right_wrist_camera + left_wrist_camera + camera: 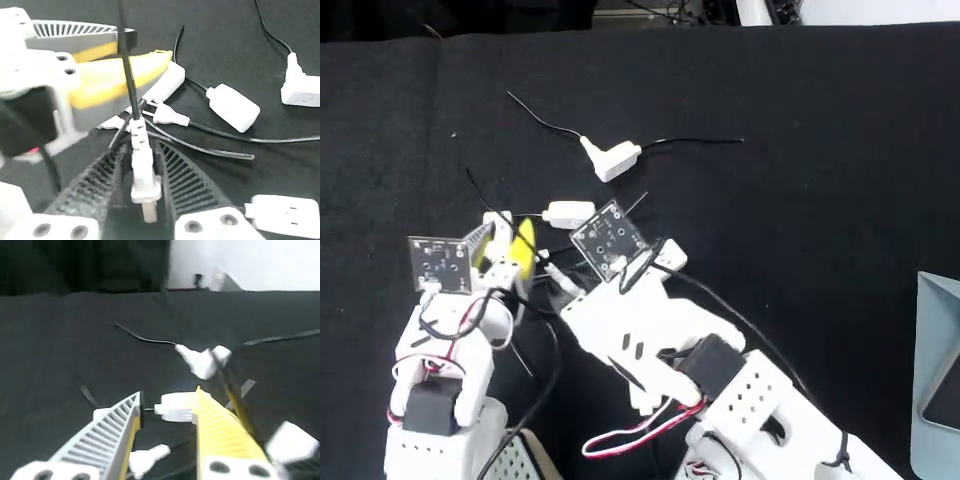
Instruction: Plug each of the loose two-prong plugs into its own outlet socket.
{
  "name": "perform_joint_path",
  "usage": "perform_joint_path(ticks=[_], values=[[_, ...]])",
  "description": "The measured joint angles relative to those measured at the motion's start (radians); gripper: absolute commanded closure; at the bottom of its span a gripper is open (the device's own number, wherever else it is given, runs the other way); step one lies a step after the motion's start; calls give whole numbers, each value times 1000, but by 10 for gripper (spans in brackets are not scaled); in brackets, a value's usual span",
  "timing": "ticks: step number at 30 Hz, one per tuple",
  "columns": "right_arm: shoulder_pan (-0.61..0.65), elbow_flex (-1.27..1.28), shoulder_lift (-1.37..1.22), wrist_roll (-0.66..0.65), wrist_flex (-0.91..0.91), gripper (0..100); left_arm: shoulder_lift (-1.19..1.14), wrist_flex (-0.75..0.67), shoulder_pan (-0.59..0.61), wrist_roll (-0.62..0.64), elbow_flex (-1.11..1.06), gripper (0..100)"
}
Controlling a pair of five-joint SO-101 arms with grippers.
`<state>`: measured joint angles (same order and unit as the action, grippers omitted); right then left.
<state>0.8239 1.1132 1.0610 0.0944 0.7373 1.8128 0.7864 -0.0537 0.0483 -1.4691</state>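
High view, black table (820, 150) with two arms crowded low over its near side: the step in hand appears to be bringing a white two-prong plug (144, 185) to an outlet socket (570, 213), and the next move calls for turning its prongs toward the slots and lining them up. Right gripper (141, 150) is clamped on the plug, cord trailing forward; left gripper (168, 391) stands open and empty, the socket just ahead of its fingertips.
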Motion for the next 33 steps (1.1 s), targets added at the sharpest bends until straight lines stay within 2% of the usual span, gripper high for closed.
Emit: perform_joint_path(ticks=[7, 16, 21, 26, 30, 33], values=[[0, 17, 3, 2, 0, 987, 3, 147, -150, -170, 114, 822], [0, 34, 3, 2, 0, 987, 5, 166, -166, -224, 121, 822], [-66, 83, 3, 2, -15, 987, 3, 195, -15, -224, 144, 814], [-183, 138, 3, 2, -91, 985, 5, 284, 137, -224, 144, 730], [-296, 141, 3, -40, -112, 985, 5, 373, 164, -224, 143, 727], [-361, 153, 3, -52, -135, 985, 5, 381, 170, -224, 103, 725]])
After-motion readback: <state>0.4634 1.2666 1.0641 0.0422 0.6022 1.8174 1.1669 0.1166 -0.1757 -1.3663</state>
